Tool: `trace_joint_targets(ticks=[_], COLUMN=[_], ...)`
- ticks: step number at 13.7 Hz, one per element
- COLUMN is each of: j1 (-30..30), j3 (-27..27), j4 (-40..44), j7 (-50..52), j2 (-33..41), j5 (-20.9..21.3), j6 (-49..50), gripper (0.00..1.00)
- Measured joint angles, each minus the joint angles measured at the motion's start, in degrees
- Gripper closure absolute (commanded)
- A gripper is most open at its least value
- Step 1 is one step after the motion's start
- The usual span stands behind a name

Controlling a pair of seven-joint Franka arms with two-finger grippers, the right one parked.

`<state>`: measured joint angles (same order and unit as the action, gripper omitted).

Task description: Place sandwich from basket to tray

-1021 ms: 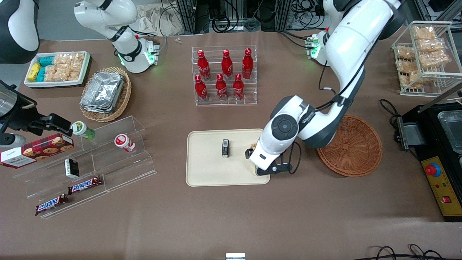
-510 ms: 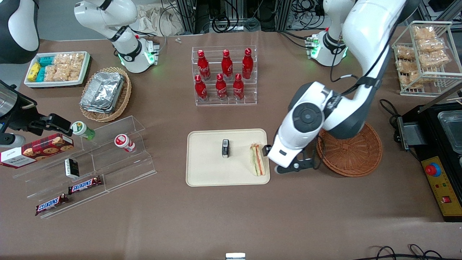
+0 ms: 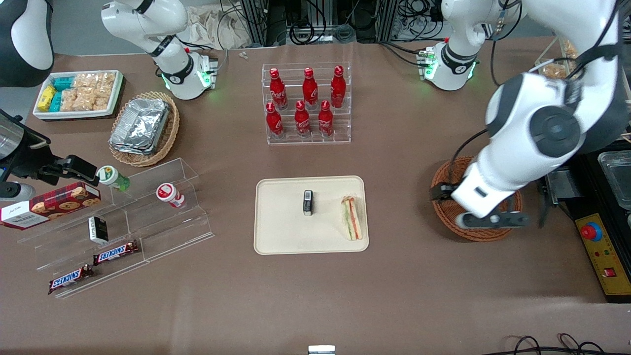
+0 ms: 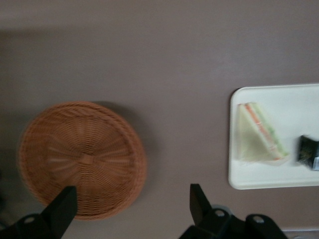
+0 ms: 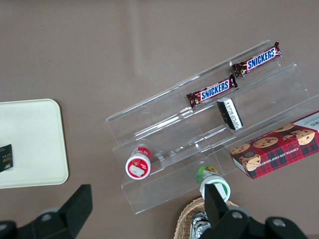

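The job looks done. The sandwich [image 3: 351,217] lies flat on the tray [image 3: 281,236], near the edge closest to the basket [image 3: 446,222]. A small black thing [image 3: 307,202] sits beside it on the tray. The basket has nothing in it. The tool [image 4: 130,205] is wide open and holds nothing. It hangs high above the basket, well apart from the tray, with the arm bent up over the brown surface [image 3: 315,296].

1. The arm covers part of the basket [image 3: 475,207] near the working arm's end of the table.
2. The gripper [image 4: 130,209] is well inside the front picture.
3. The small dark packet [image 4: 309,152] on the tray [image 4: 279,179] is blurry.
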<state>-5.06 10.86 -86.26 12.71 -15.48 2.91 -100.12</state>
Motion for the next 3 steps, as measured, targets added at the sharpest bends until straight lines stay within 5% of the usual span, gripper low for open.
trace_joint_targets(ticks=[3], j1=[0.19], j3=[-8.84], j4=[-2.5], j7=[-18.0], j2=[5.11], j5=[-2.29], j6=[4.84], gripper=[0.0])
